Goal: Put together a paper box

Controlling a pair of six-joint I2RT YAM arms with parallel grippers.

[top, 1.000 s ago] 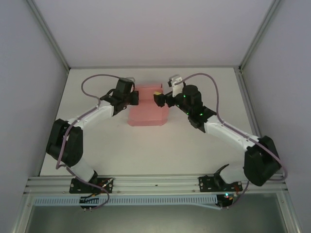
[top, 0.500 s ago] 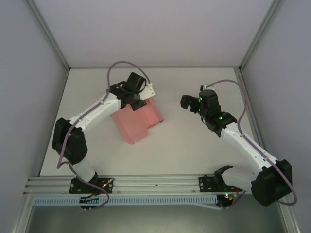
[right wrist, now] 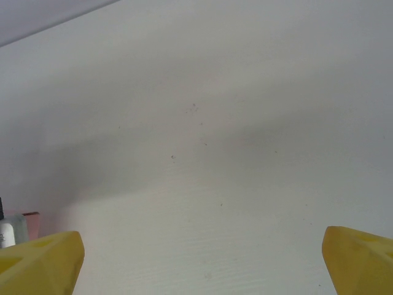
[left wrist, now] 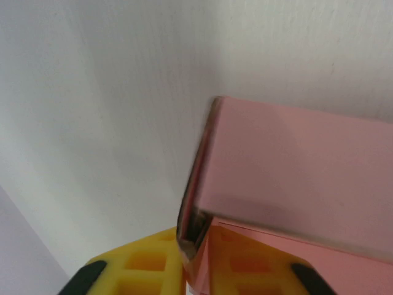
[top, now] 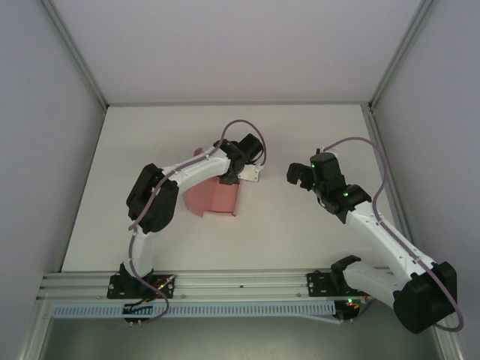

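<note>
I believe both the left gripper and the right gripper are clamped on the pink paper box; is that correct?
Only the left gripper clamps the paper box; the right gripper is open and apart from it, as the top external view shows.

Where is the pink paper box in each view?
Top external: paper box left of centre, partly under the left gripper.
Left wrist: right half, pinched at the bottom edge.
Right wrist: pink sliver at the left edge.
Shared landmark: white table.
</note>
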